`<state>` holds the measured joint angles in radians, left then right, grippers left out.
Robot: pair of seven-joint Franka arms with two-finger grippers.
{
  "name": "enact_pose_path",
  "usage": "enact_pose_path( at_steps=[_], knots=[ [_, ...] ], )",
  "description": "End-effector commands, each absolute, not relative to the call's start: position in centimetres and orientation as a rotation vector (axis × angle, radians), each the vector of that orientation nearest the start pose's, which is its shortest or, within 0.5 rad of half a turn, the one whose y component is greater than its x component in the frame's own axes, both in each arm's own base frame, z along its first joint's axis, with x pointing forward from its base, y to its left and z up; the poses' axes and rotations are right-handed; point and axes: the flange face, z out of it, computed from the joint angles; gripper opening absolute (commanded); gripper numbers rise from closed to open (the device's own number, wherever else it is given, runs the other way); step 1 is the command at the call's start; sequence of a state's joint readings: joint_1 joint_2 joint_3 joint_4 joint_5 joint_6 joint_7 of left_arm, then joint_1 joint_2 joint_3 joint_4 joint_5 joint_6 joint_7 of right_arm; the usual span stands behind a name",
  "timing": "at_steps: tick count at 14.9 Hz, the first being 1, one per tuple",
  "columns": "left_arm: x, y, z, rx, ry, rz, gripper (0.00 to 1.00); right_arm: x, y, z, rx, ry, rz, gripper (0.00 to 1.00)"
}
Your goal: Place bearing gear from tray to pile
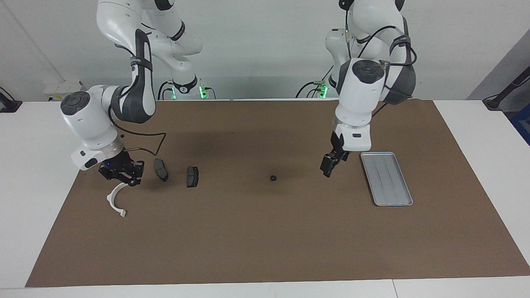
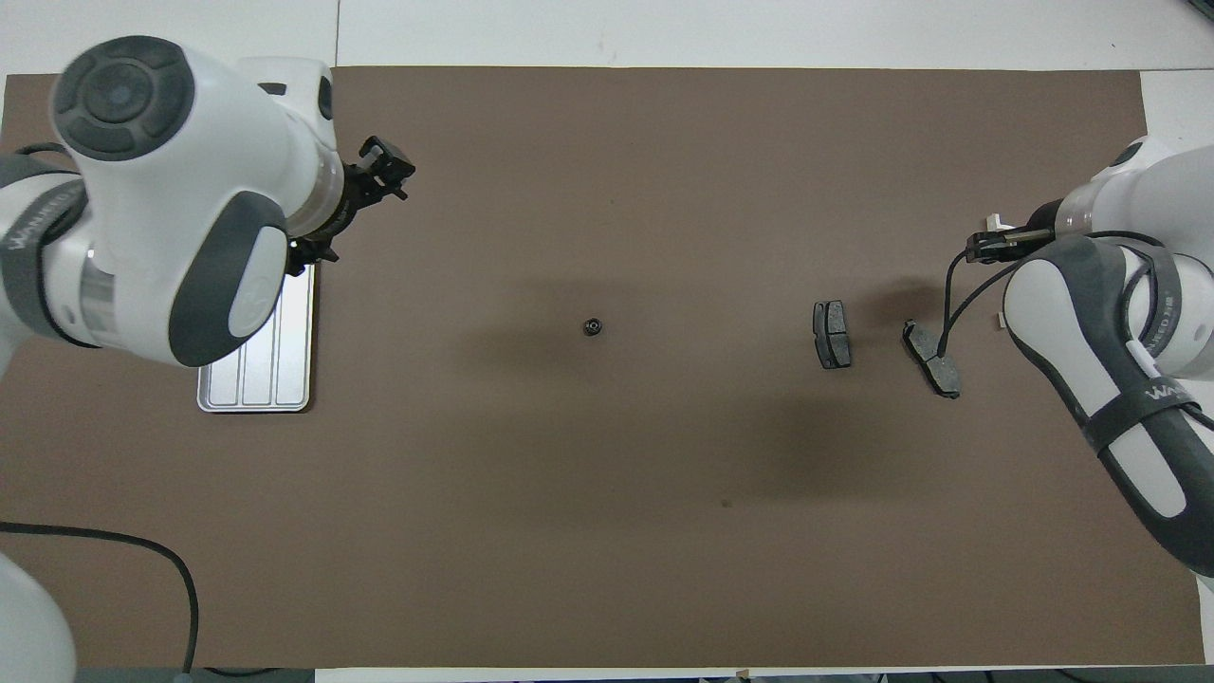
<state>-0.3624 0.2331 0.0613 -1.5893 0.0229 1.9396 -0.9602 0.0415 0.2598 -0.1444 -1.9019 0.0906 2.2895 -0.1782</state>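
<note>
The gear [image 1: 273,178] lies alone on the brown mat [image 1: 265,240], between the tray [image 1: 386,178] and the pile [image 1: 159,178], well apart from both. The left pincer [image 1: 329,164] hangs open and empty over the mat just beside the tray. The right pincer [image 1: 122,172] sits low over the pile's white bracket [image 1: 116,200]; whether it grips anything cannot be told.

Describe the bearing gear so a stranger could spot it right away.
On the brown mat, look near the middle, between the tray and the two brake pads. The bearing gear lies alone there on bare mat. It is a tiny dark round ring, far smaller than the flat pads.
</note>
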Motion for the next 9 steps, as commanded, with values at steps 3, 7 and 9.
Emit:
enact_pose_path(
  at_steps=[3, 7, 9],
  knots=[
    [60.3, -10.7, 54.5, -3.027, -0.825, -0.119, 1.00, 64.0, -4.1, 36.8, -3.123, -0.035, -0.267, 0.00],
    [57.1, -3.7, 59.6, -3.046, -0.733, -0.104, 1.00, 63.8, -4.0, 34.5, -3.126, -0.051, -0.212, 0.00],
    [54.8, -1.1, 61.3, -3.066, -0.660, -0.069, 1.00, 62.8, -3.9, 32.5, -3.128, -0.058, -0.142, 0.00]
  ],
)
